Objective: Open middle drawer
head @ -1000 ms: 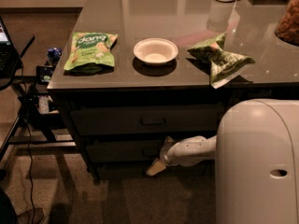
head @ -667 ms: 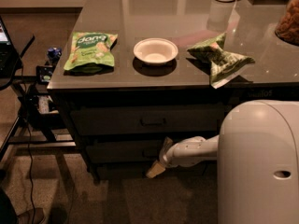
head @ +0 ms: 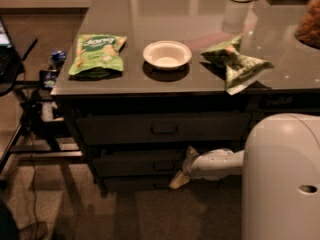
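Moved since a second ago: gripper (head: 182, 168) and arm (head: 217, 163) have shifted a little to the right, and so has the robot body (head: 282, 179). Items on the table (head: 200, 14) are unchanged.

- Gripper: low in front of the drawers, pointing left. We see its two pale fingers spread, one up and one down, with nothing between them.
- Middle drawer (head: 135, 163): directly left of the gripper, running on behind the fingers to the right. We cannot tell whether they touch.
- Handle (head: 165, 165): just left of the gripper.
- Top drawer (head: 125, 129): above and left of the gripper.
- Bottom drawer (head: 135, 184): below and left.
- Bowl (head: 167, 55): well above.
- Green bag (head: 97, 54): above, far left.
- Crumpled bag (head: 237, 64): above, to the right.
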Action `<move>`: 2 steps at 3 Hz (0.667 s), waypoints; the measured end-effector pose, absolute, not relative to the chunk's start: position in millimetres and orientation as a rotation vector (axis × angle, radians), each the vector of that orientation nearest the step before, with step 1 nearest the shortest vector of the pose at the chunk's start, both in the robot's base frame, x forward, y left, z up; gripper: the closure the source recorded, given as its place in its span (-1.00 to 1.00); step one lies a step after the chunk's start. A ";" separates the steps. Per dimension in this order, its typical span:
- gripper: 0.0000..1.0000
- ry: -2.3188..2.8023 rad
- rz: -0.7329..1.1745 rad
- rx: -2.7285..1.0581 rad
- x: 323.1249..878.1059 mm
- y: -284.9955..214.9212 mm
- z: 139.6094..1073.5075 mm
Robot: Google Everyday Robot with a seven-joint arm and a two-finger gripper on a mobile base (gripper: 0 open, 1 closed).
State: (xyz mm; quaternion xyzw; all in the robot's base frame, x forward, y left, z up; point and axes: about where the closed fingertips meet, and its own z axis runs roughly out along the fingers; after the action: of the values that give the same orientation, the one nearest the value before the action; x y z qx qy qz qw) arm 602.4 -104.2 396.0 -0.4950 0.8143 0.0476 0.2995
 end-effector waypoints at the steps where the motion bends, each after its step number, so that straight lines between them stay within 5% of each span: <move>1: -1.00 2.163 0.128 -1.315 602.3 -105.4 390.9; 2: -1.00 2.156 0.105 -1.313 606.2 -114.1 392.9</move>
State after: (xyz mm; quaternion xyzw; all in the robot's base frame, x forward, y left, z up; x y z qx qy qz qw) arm 606.2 -114.1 392.9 -0.4952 0.8133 0.0396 0.3029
